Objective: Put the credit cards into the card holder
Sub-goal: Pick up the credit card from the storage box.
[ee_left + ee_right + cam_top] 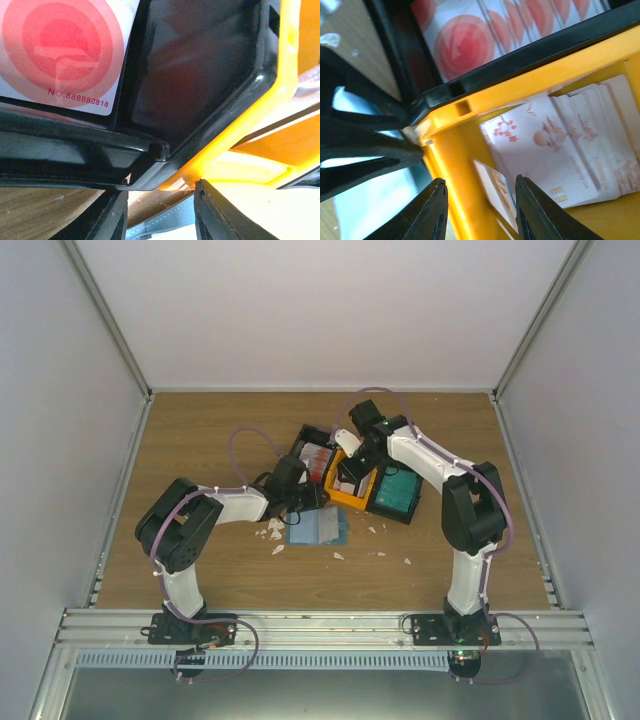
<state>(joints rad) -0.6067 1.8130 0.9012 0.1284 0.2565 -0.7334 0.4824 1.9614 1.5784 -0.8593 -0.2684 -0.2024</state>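
The card holder (318, 528) lies open on the table, light blue inside, and shows in the left wrist view (167, 222) and the right wrist view (367, 202). Red-and-white cards (316, 454) fill a black bin (200, 75); one shows close up (60, 50). Whitish cards (565, 150) lie in the orange bin (345, 498). Teal cards (397, 490) fill another black bin. My left gripper (160, 212) is part shut on the walls at the corner where the black and orange bins meet. My right gripper (477, 212) is open, its jaws astride the orange bin's wall (455, 190) and a tilted whitish card (495, 195).
Small white scraps (272, 532) lie on the wooden table around the holder. The three bins stand touching in a row at the table's middle. The left gripper's black fingers (365, 145) sit right beside the orange bin's corner. Enclosure walls stand on three sides.
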